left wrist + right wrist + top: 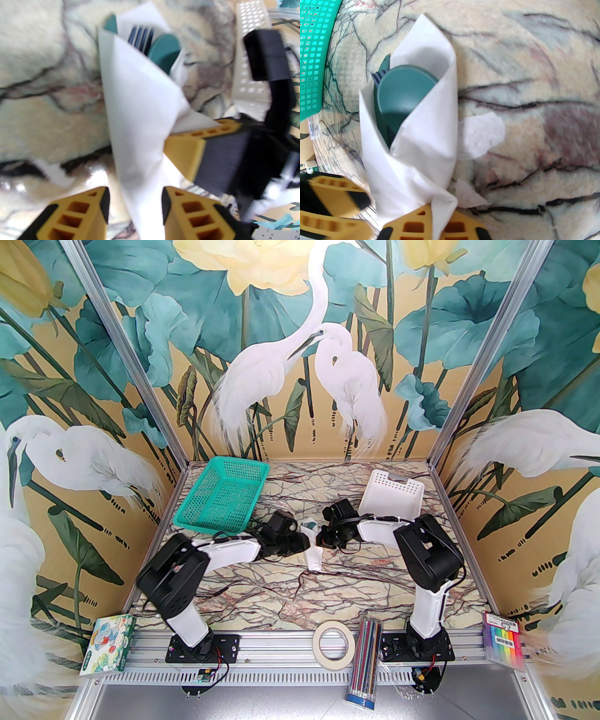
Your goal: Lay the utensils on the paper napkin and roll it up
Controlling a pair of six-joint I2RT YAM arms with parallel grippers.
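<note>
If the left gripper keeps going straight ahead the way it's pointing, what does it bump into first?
The rolled napkin, most likely. It lies between the left gripper's open fingers and runs straight ahead, with the fork and spoon tucked in its far end. Depth is hard to judge.

Egret-and-lotus mural walls [300, 333] enclose a veined marble-patterned tabletop [328, 596], framed by aluminium posts [129, 352].

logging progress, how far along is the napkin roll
Done: the spoon and fork sit inside the paper napkin, already wrapped round them as a loose cone. In hand: the right gripper is shut on its lower end, the left gripper open astride it. Left: tightening the roll and releasing.
</note>
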